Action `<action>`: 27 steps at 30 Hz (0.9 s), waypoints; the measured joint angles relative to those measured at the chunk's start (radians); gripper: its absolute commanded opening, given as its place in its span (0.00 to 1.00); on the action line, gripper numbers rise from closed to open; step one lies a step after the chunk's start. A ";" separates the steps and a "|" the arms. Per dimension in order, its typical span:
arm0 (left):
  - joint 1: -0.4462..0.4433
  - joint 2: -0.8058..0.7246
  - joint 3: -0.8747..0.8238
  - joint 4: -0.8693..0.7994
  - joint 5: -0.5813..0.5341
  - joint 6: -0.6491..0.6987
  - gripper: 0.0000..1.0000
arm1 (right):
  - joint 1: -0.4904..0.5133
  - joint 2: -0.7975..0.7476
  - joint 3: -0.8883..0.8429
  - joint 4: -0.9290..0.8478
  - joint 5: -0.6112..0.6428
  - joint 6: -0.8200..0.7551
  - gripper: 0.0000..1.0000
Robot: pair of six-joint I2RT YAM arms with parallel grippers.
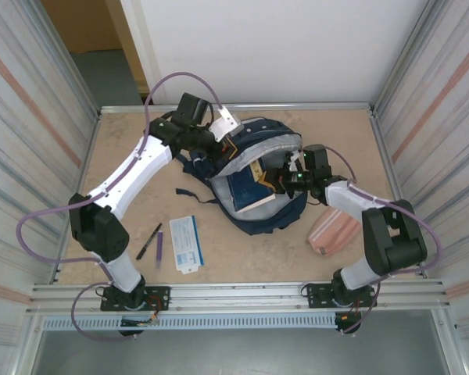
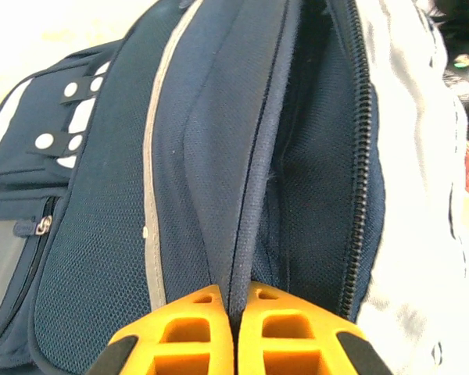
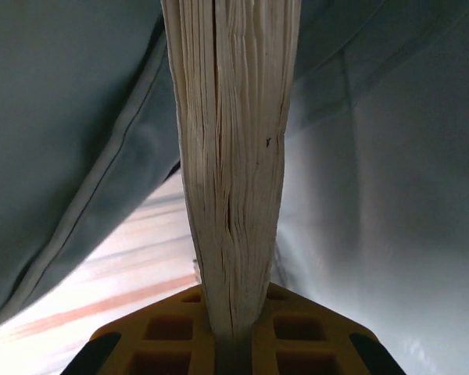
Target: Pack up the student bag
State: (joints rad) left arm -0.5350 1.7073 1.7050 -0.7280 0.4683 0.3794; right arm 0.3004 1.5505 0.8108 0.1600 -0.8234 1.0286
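Orange-fingered, the right gripper (image 3: 234, 332) sits closest to the lens in the right wrist view, clamped on the cream page edge of a thick blue-covered book (image 3: 233, 156), which stands up between the jaws with pale grey lining on either side of it. From above, that book juts partway out of the mouth of the large navy-blue fabric student bag (image 1: 275, 134), with its white reflective stripes. The student bag lies in the middle of the pale wooden table (image 1: 352, 133), its opening gaping toward the near side. The left gripper (image 2: 234, 316) is closed too, pinching a fold of the bag's navy rim just beside the zip teeth, at the far-left side of the opening, and so lifting the mouth. The step in hand looks like loading the book: one arm props the bag open while the other feeds the book in, and I judge it roughly half entered. The next move likely calls for sliding the book deeper along the lining and releasing it only once it rests inside. The left grip should hold until then, or the flap may sag onto the book. By the look of it, four things remain to be packed. A slim black pen (image 1: 148, 242), a purple pen (image 1: 159, 246) and a flat white-and-blue card packet (image 1: 186, 244) lie near the left arm's base. A small pink striped pouch (image 1: 334, 232) lies just beside the bag, by the right arm.
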 measured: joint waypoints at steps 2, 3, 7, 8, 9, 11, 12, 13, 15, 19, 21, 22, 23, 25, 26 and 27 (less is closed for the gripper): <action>-0.010 -0.002 0.000 0.001 -0.002 0.002 0.00 | 0.008 0.048 0.016 0.030 0.033 0.000 0.00; -0.015 -0.004 0.000 0.001 -0.001 0.005 0.00 | 0.014 0.074 0.026 0.048 0.047 0.000 0.00; -0.018 -0.020 -0.011 0.011 0.004 0.014 0.00 | 0.022 0.201 0.081 0.125 0.068 -0.001 0.00; -0.017 -0.025 -0.018 0.016 0.004 0.017 0.00 | 0.022 0.235 0.101 0.138 0.068 -0.005 0.00; -0.017 -0.030 -0.026 0.020 0.004 0.022 0.00 | 0.022 0.259 0.119 0.142 0.069 -0.013 0.02; -0.017 -0.042 -0.045 0.023 0.009 0.036 0.00 | 0.020 0.301 0.163 0.124 0.074 -0.042 0.08; -0.017 -0.045 -0.051 0.021 0.012 0.041 0.00 | 0.019 0.314 0.183 0.109 0.078 -0.058 0.10; -0.017 -0.049 -0.057 0.021 0.015 0.045 0.00 | 0.015 0.325 0.203 0.096 0.083 -0.076 0.12; -0.016 -0.053 -0.061 0.022 0.023 0.050 0.00 | 0.013 0.338 0.230 0.072 0.093 -0.112 0.24; -0.007 -0.060 -0.065 0.022 0.031 0.055 0.00 | 0.010 0.375 0.293 0.009 0.118 -0.217 0.52; 0.000 -0.060 -0.065 0.022 0.034 0.054 0.00 | 0.009 0.381 0.305 -0.027 0.145 -0.285 0.53; 0.003 -0.060 -0.065 0.022 0.036 0.054 0.00 | 0.009 0.381 0.305 -0.042 0.156 -0.314 0.53; 0.004 -0.060 -0.065 0.022 0.037 0.054 0.00 | 0.009 0.381 0.305 -0.052 0.170 -0.341 0.53; 0.005 -0.060 -0.066 0.022 0.037 0.054 0.00 | 0.009 0.379 0.305 -0.077 0.200 -0.393 0.54; 0.005 -0.060 -0.066 0.022 0.037 0.054 0.00 | 0.010 0.375 0.304 -0.089 0.216 -0.418 0.55; 0.005 -0.060 -0.066 0.022 0.037 0.054 0.00 | 0.014 0.365 0.299 -0.098 0.237 -0.441 0.62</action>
State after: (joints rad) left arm -0.5301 1.6474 1.6394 -0.7063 0.5053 0.4332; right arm 0.3145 1.9156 1.1099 0.0624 -0.5869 0.5880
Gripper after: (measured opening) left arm 0.056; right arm 0.542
